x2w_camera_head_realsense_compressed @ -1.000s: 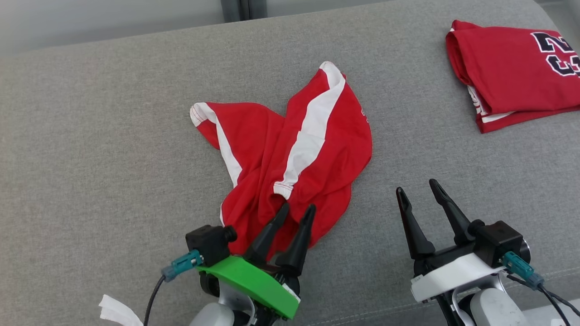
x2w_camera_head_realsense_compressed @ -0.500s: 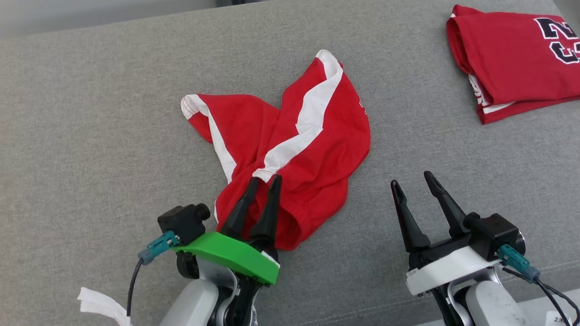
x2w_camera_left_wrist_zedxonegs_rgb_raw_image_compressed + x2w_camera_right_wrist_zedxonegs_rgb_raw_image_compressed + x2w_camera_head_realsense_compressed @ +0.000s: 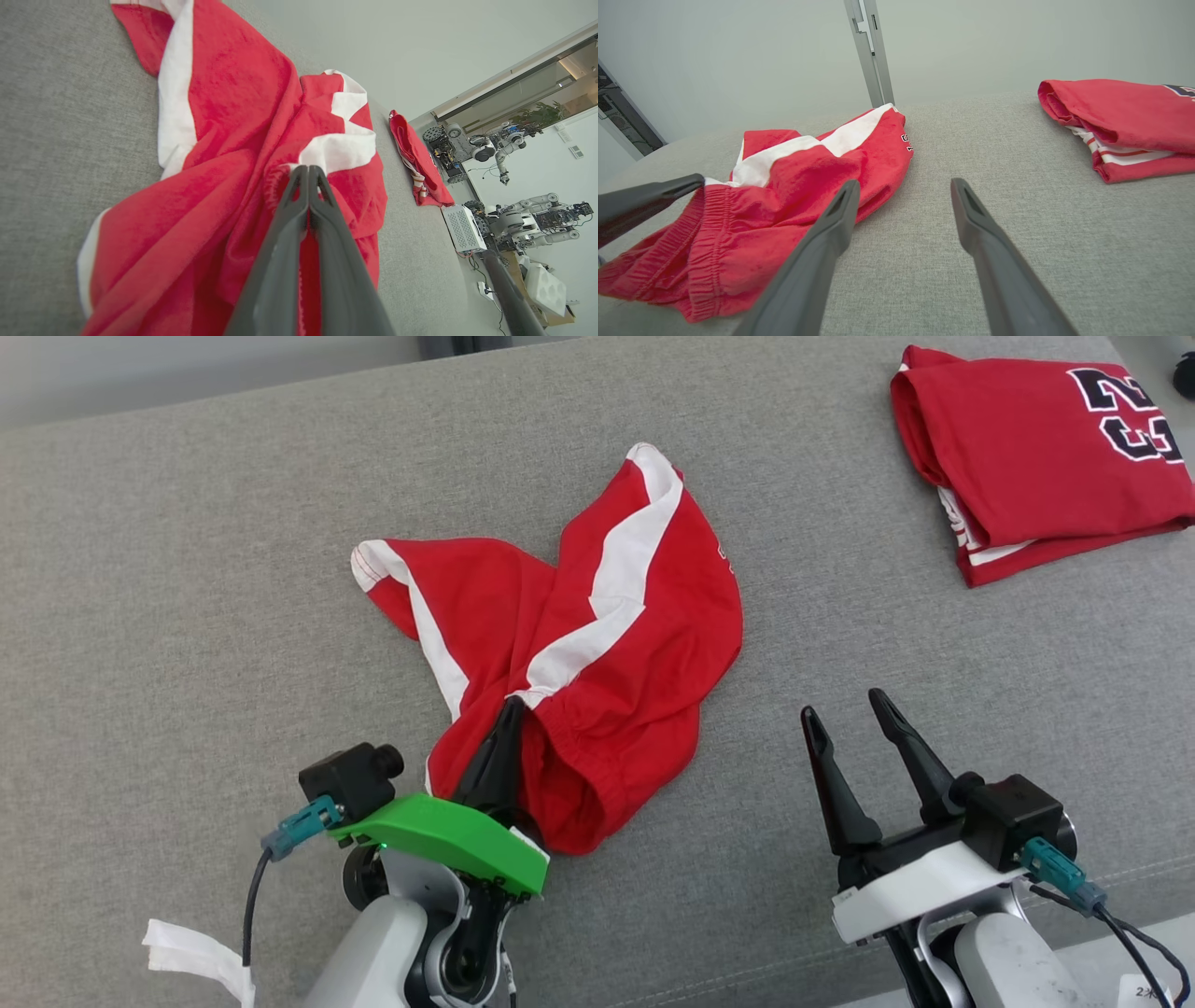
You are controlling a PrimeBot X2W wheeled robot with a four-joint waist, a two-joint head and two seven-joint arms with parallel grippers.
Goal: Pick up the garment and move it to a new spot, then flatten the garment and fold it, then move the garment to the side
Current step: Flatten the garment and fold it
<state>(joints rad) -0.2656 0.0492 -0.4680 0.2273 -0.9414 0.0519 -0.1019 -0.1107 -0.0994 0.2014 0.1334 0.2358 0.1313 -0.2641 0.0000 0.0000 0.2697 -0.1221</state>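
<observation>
A grey fabric surface [image 3: 187,569] carries everything. Near its middle the garment [image 3: 607,644], red shorts with white side stripes, lies crumpled, its two legs spread away from the robot. A folded red shirt [image 3: 1036,457] sits well apart at the far right. The left fingers [image 3: 495,756] are pinched closed on the garment's near edge by a white stripe. The right fingers [image 3: 834,789] stand spread, empty, over bare fabric just right of the garment.

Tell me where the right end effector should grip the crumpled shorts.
Probably the waistband at the shorts' near edge, approached low from the right: its gathered ridge stands off the couch facing the open right end effector, beside where the left end effector pinches.
</observation>
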